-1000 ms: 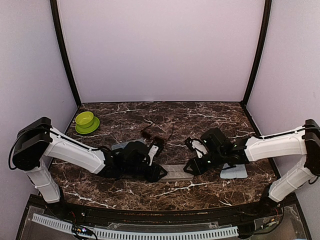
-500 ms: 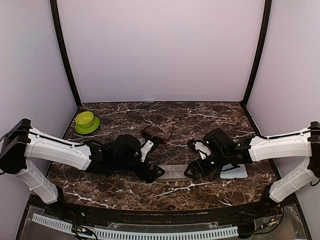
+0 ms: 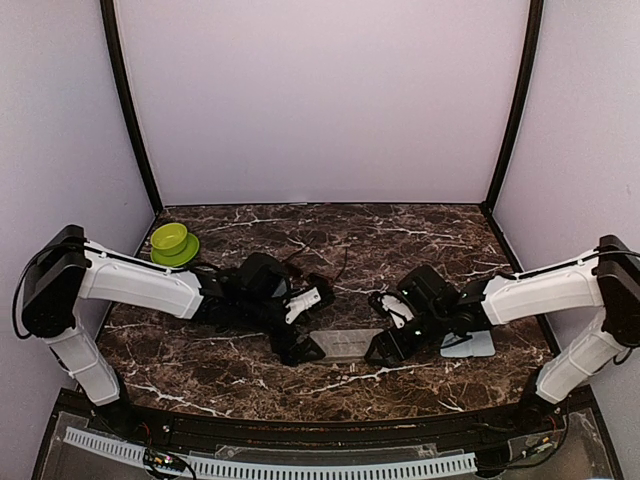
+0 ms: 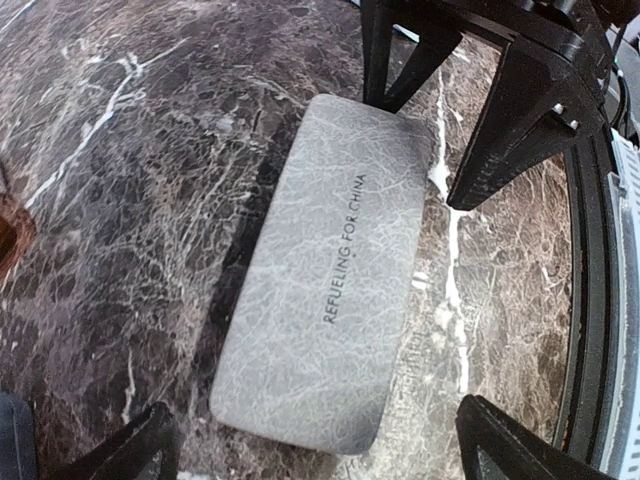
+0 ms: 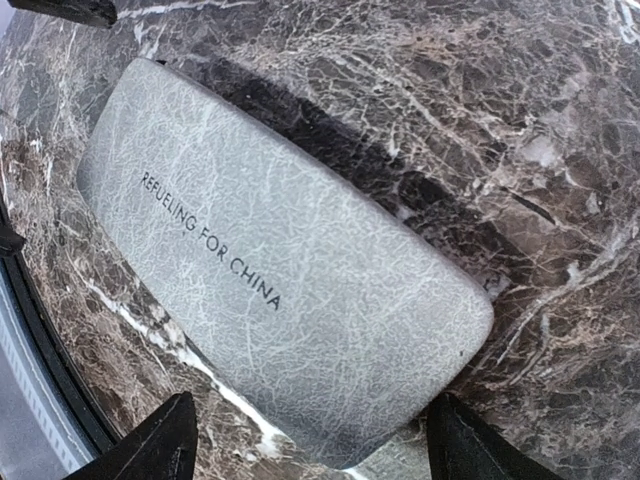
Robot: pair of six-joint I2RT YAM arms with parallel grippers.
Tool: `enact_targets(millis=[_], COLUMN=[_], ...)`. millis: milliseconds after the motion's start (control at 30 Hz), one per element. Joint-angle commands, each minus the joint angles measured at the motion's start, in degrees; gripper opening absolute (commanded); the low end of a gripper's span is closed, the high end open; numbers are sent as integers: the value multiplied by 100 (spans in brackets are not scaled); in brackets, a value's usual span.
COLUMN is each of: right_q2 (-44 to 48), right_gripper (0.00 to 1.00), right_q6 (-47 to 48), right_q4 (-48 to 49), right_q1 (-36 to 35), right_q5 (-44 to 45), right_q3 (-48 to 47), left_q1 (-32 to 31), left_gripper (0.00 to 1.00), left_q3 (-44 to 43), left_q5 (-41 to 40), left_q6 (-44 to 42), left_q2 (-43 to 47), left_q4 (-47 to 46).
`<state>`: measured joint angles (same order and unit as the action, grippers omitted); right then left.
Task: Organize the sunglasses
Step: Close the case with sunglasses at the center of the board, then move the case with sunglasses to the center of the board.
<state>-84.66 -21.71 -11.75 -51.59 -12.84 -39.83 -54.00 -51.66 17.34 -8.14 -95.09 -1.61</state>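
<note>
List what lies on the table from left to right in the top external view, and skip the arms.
green bowl → grey case → light-blue cloth

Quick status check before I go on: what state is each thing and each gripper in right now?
grey case: shut, lying flat between both grippers, held by neither.
left gripper: open, straddling one end of the case.
right gripper: open, straddling the other end.
sunglasses: on the table outside the case, mostly hidden.
green bowl: upright.
</note>
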Motion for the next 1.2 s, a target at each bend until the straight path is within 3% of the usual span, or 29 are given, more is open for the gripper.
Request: enact_targets(millis=[0,167,300,500,800,933,1167], right_q2=[-120,-213,-329,-349,-30,253,1052], right_gripper=[79,77,74,72,76,79,81], right_q6=[-31,-42,-69,-144,-58,12,13], right_q4=[296,305,258,264,-173,-538,-1053], right_q1=[-51,-98,-202,-255,-247,-214,157], right_q5=[-56,89,244,421,728,895,1197], right_q3=[52,6,-73,-84,-136,-213,-149], left_q1=[-14,-14,-14,-14,-14,5,248], left_gripper=[99,99,98,88,70,59,53], left_q3=[-498,-723,-801,-1013,-1484,-1960,-3106], left_q5=[258,-347,-332,166,443,447,696], left_q6=[-920,-1074,-1177,-1313,-1569,-1724,-2022], left_q2=[-427,-774,-959,-1246,-1539,-1815,-2490], left_q4=[618,703,620,803,1153,1402,1789])
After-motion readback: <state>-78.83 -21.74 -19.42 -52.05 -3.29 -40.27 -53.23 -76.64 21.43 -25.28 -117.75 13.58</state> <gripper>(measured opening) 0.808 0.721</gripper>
